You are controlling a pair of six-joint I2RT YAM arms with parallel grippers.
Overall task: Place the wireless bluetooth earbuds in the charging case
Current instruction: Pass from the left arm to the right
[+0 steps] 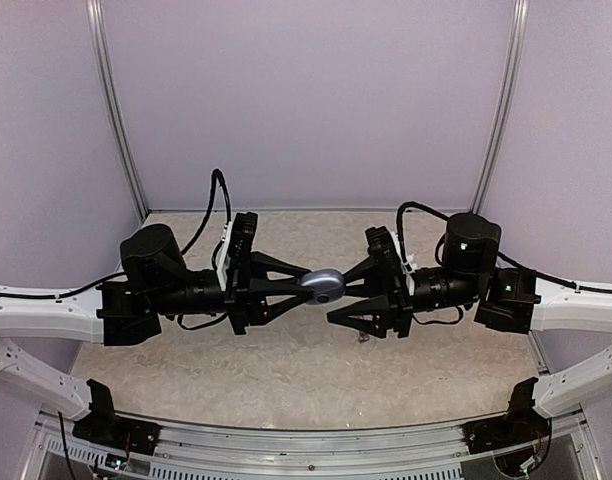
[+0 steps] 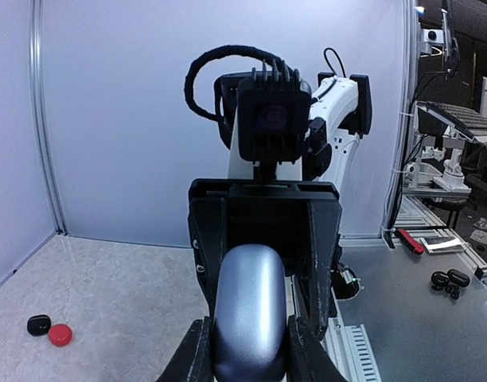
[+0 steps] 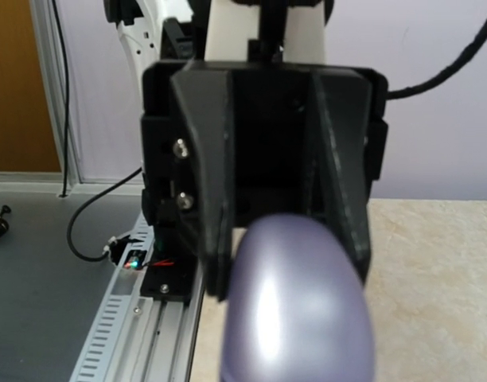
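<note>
A smooth silver-grey charging case, lid down, hangs in mid-air above the table between the two arms. My left gripper is shut on its near end, and in the left wrist view both fingers press the case from the sides. My right gripper faces it, its fingers flanking the case's other end; contact is unclear. The case fills the lower right wrist view and that gripper's own fingertips are out of frame. A small black piece and a red one lie on the table, too small to identify as earbuds.
The marbled table is walled by pale panels at the back and sides. A metal rail runs along the near edge. A tiny object lies under the right gripper. Small black items sit on a grey bench outside the cell.
</note>
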